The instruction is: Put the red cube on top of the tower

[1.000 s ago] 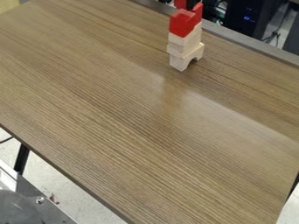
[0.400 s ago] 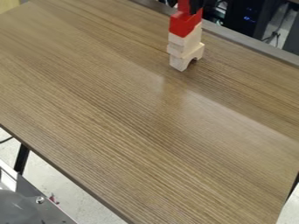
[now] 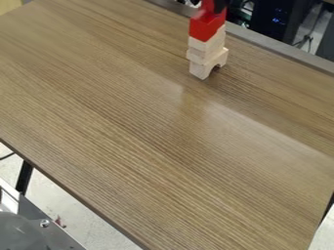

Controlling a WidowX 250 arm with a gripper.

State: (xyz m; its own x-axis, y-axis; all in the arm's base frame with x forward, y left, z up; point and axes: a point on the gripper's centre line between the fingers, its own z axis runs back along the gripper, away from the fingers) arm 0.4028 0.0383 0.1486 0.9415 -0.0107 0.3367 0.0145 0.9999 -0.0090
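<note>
At the top edge, the black gripper (image 3: pixel 210 6) hangs over the tower, mostly cut off by the view's edge. Its fingers are shut on the red cube (image 3: pixel 207 7), with one dark fingertip along the cube's right side. The cube is right above the notched red block (image 3: pixel 205 27) that tops the tower; whether the two touch I cannot tell. Under that red block are pale wooden blocks (image 3: pixel 207 46), with an arch-shaped block (image 3: pixel 200 69) at the bottom standing on the table.
The brown wood-grain table (image 3: pixel 150 127) spreads out in front of the tower. A grey rail (image 3: pixel 274 44) runs behind the tower, with cables and dark equipment (image 3: pixel 274 19) beyond. A metal plate (image 3: pixel 39 222) is at the lower left, below the table's edge.
The gripper and the red cube have shifted slightly right, closer over the notched red block. The tower stands where it was.
</note>
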